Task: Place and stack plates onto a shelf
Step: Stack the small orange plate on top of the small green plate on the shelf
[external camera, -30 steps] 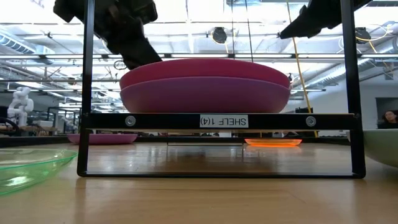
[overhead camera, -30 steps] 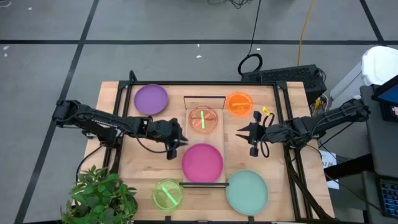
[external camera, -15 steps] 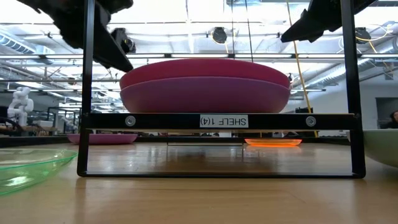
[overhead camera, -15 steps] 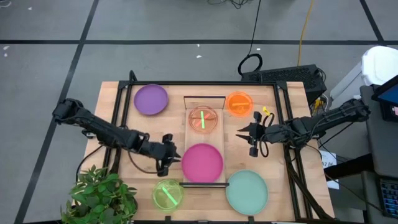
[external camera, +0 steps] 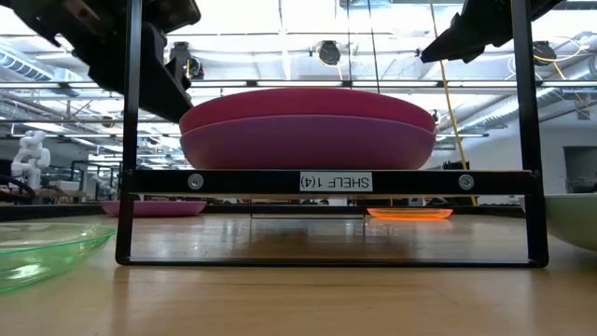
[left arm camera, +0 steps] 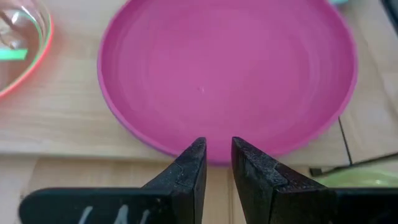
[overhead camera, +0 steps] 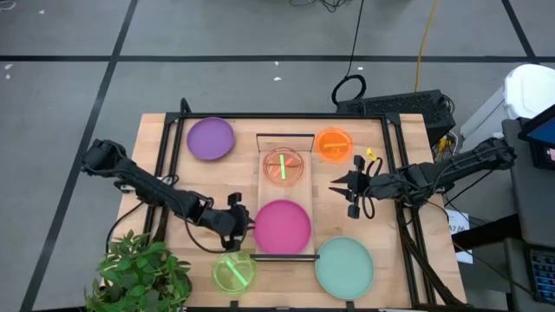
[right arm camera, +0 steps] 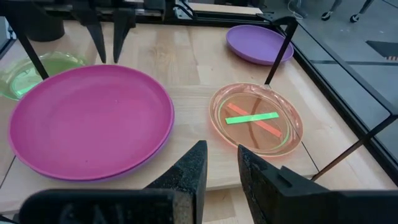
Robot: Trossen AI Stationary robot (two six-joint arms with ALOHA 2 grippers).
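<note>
**Magenta plate stacked on the shelf; both grippers empty**

The shelf [overhead camera: 286,147], a narrow light-wood board running down the middle of the table [overhead camera: 165,173], carries two loads. At its near end the magenta plate [overhead camera: 282,226] sits on top of a second, more purple plate [external camera: 308,145], whose rim shows best in the low view. Farther along the board lies a small translucent pink-red plate [overhead camera: 283,166] with a green strip and an orange-red strip crossed inside it. The black rail under the stack bears a white label [external camera: 336,181] whose mirrored lettering reads "SHELF 1(4)".

Off the shelf, on the table, lie a purple plate [overhead camera: 211,139], an orange plate [overhead camera: 333,144], a pale teal plate [overhead camera: 344,266] and a neon green plate [overhead camera: 233,272] holding a green strip.

The left gripper [overhead camera: 239,223] hovers just beside the magenta plate's rim, its fingers [left arm camera: 186,171] nearly together and holding nothing. The right gripper [overhead camera: 336,185] waits to the right of the shelf, its fingers [right arm camera: 189,168] slightly parted and empty.
</note>
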